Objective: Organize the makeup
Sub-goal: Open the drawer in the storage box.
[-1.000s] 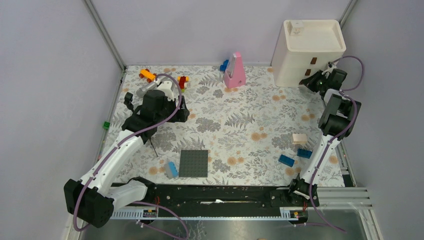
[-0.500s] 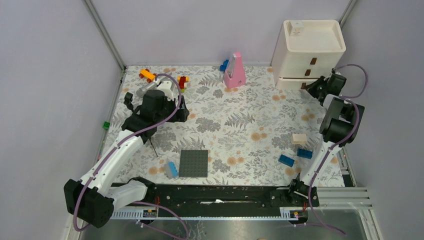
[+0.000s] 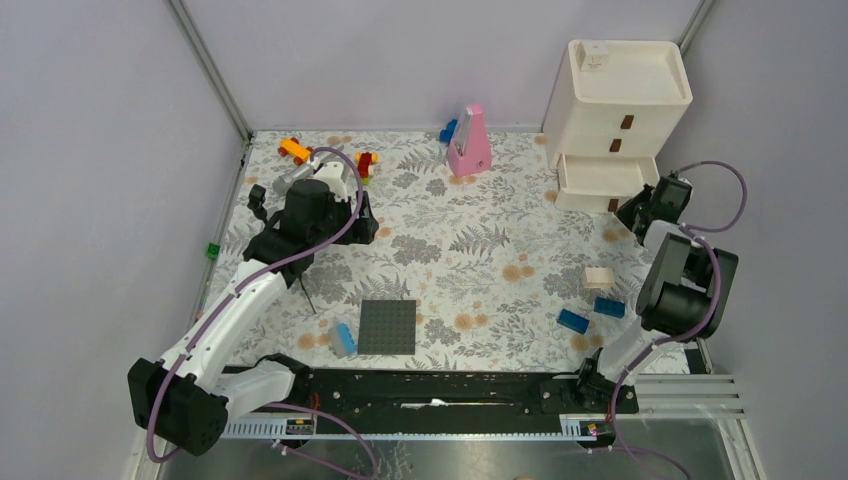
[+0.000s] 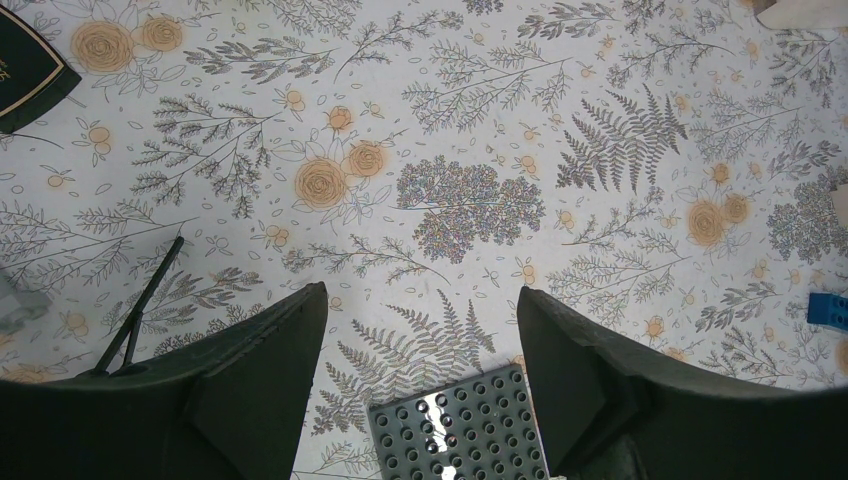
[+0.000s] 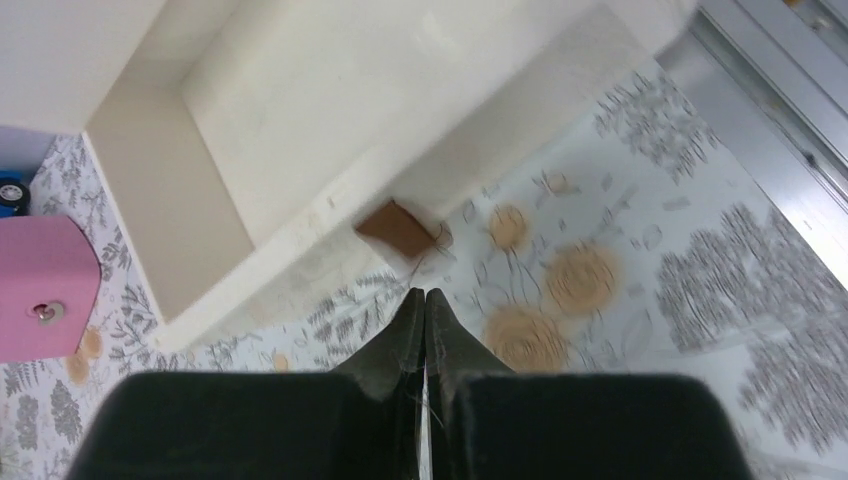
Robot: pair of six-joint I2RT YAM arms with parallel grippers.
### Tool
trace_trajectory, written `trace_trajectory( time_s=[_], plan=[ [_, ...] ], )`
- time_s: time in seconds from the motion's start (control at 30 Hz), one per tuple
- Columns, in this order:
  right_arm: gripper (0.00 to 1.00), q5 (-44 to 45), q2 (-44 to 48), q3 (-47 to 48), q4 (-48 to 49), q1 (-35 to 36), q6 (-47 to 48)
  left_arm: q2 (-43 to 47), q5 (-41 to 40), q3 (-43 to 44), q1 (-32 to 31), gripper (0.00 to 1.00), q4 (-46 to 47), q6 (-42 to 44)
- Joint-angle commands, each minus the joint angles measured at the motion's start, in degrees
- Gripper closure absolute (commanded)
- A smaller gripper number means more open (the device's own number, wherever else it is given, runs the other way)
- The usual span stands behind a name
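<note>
Bottom drawer now pulled out over floral tabletop.

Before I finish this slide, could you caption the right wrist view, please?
Shut right gripper pointing at the brown tab of an open cream drawer.

Smooth cream plastic drawer unit; matt floral-printed table cover.
</note>
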State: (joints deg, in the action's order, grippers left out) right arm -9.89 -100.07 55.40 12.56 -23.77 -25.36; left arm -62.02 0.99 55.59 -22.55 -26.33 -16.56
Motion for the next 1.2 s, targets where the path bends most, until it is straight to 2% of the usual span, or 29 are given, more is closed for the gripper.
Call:
trace_trajectory(
  time_s=[0.0,0.07,0.17,0.2,0.37,0.5,0.57,0.77,1.0,1.17],
  plan=[
    [1.00,5.64,9.18,-5.91,-1.71,0.08,1.13,0.85,0.92,0.48,0.31,0.24,2.42,-0.32],
    [0.97,5.97,11.59,-8.34,-0.87,0.07,1.45,0.70,1.02,0.40,0.31,0.24,2.42,-0.40],
    [0.69,5.42,13.03,-7.82,-2.32,0.10,2.86,0.71,1.20,0.39,0.31,0.24,2.46,-0.41],
    [0.63,5.41,13.44,-7.28,-3.42,0.10,3.12,0.63,1.05,0.39,0.31,0.24,2.44,-0.41],
    [0.53,3.13,18.34,-6.94,-5.91,0.12,1.94,-0.25,-0.73,0.47,0.37,0.23,2.48,-0.73],
    [0.47,-1.77,24.05,-8.84,-5.54,0.53,-1.86,-3.64,-6.67,3.09,0.31,0.18,0.64,-2.34],
    [0.38,-3.34,27.20,-9.24,-6.54,1.78,-2.44,-6.02,-10.11,5.68,0.36,0.15,-1.22,-4.16],
    [0.27,-3.16,33.55,-9.17,-9.72,5.92,-1.67,-16.31,-18.39,16.20,0.56,0.02,-3.65,-13.20],
    [0.25,-5.95,34.11,-11.34,-9.16,7.25,-0.02,-38.14,-34.30,38.57,2.49,0.01,-14.58,-22.03],
    [0.24,-8.13,34.29,-11.52,-8.73,7.25,0.40,-51.13,-39.46,52.81,6.48,0.01,-23.91,-29.33]
  ],
)
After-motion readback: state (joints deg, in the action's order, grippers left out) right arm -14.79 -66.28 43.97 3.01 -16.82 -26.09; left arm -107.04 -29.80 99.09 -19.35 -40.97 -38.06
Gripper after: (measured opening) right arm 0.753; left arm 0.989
